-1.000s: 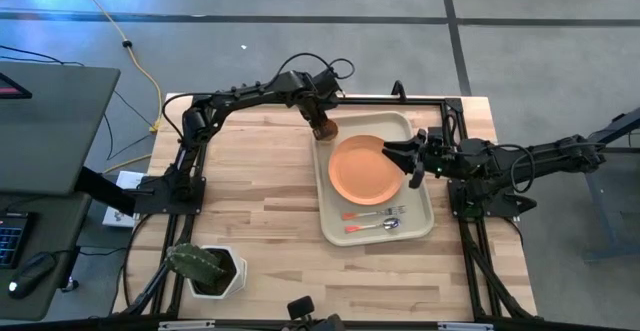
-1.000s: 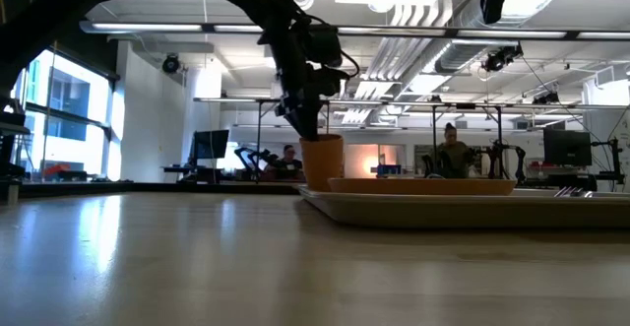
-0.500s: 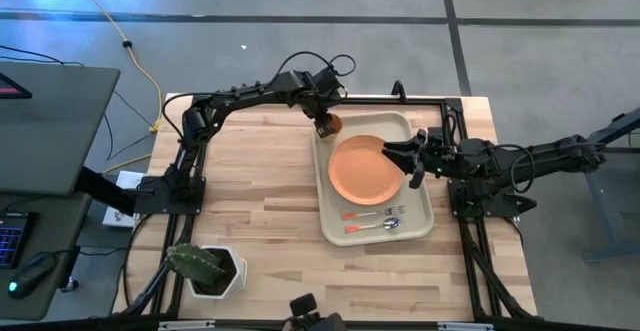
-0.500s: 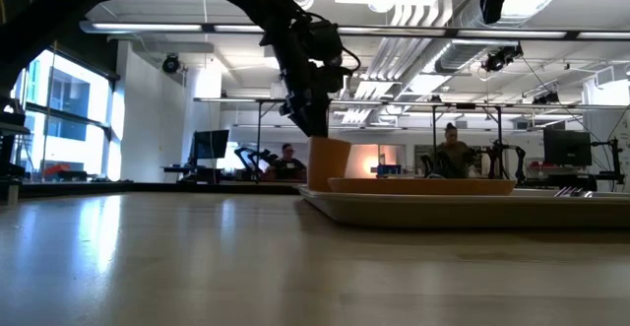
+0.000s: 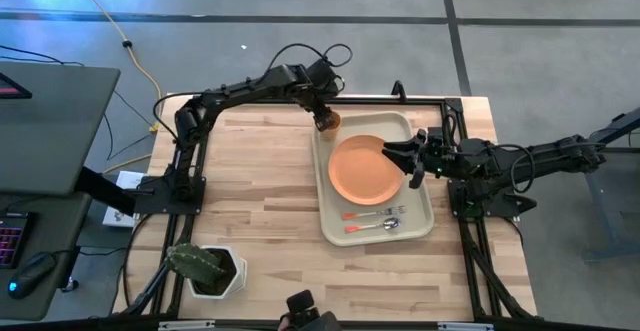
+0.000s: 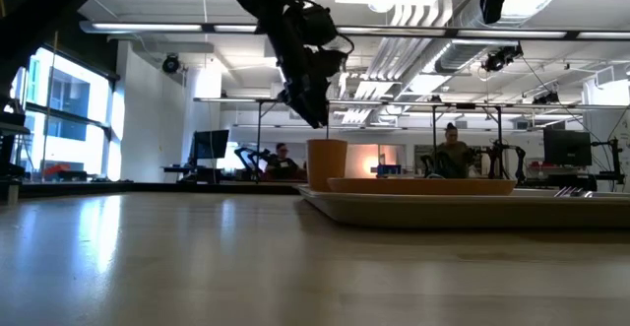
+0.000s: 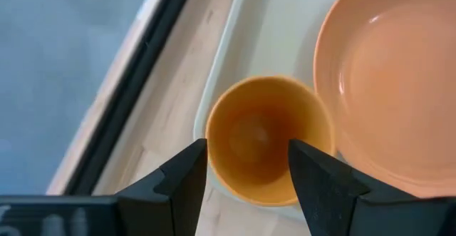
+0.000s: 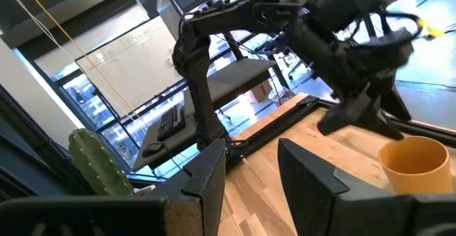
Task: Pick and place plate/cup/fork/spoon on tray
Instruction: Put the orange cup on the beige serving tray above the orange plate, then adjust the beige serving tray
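The cream tray (image 5: 425,206) lies on the table's right half. On it are the orange plate (image 5: 365,169), the fork (image 5: 375,213) and the spoon (image 5: 372,227) near its front. The orange cup (image 6: 326,163) stands upright in the tray's far left corner, seen from above in the left wrist view (image 7: 267,140). My left gripper (image 6: 313,109) hangs open just above the cup's rim, its fingers (image 7: 178,186) clear of it. My right gripper (image 5: 408,158) is open, high over the plate's right edge, with nothing between its fingers.
A white pot with a cactus (image 5: 205,266) stands at the table's near left corner. A black frame (image 5: 400,99) runs along the table's edges. A laptop desk (image 5: 50,121) stands left of the table. Bare wood (image 5: 260,191) lies left of the tray.
My left gripper has opened, let go of the cup and risen a little toward the table's far edge. The cup now stands by itself, upright, in the tray's far left corner.
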Controlling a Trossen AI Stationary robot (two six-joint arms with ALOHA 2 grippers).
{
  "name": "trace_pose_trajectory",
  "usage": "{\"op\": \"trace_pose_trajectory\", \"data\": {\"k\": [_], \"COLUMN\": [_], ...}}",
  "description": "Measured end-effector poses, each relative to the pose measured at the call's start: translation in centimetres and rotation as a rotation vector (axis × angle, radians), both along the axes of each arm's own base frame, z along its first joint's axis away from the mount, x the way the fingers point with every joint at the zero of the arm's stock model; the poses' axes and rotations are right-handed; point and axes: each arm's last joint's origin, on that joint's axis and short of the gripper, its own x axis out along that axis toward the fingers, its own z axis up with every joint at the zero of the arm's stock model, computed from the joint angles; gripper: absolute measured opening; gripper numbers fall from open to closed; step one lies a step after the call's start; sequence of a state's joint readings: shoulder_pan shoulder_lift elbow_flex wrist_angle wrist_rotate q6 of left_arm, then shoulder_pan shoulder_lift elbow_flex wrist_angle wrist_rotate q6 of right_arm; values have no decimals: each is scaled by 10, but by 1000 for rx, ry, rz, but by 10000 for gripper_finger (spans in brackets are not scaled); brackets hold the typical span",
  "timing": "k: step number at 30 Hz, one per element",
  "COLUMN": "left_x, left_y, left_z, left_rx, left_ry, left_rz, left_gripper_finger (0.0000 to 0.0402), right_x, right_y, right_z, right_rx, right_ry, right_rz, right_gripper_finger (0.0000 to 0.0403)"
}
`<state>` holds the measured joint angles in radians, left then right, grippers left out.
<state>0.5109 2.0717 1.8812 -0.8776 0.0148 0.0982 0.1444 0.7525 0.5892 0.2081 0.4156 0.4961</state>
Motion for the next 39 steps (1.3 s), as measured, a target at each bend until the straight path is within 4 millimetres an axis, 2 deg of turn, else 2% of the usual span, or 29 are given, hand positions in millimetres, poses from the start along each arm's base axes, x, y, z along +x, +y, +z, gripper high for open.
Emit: {"op": "trace_pose_trajectory", "data": {"k": [5,9,11,13,15,17,22,27,31,39], "left_x": [-10,-23,-31,-37,-44,-51,-90,-119,-110,-66], "left_y": [-2,-10,-19,-32,-45,-58,-92,-115,-114,-104], "left_z": [27,57,75,88,89,77,22,-39,-63,-101], "left_rx": [39,70,93,117,127,121,68,-26,-68,-77], "left_ry": [-71,-127,-157,-212,-255,-314,-395,-175,-99,-50], "left_rz": [8,42,44,35,22,36,190,218,210,199], "left_gripper_finger": [186,177,151,107,48,14,3,1,0,0], "right_x": [0,0,0,0,0,0,0,0,0,0], "right_y": [0,0,0,0,0,0,0,0,0,0], "right_z": [0,0,0,0,0,0,-1,-1,-1,-2], "right_rx": [-3,-3,-4,-3,-3,-3,-2,-7,-8,-6], "right_ry": [1,1,1,1,1,2,5,10,11,20], "right_rz": [0,0,0,0,2,6,7,6,6,6], "right_gripper_finger": [122,122,122,122,122,122,122,122,122,122]}}
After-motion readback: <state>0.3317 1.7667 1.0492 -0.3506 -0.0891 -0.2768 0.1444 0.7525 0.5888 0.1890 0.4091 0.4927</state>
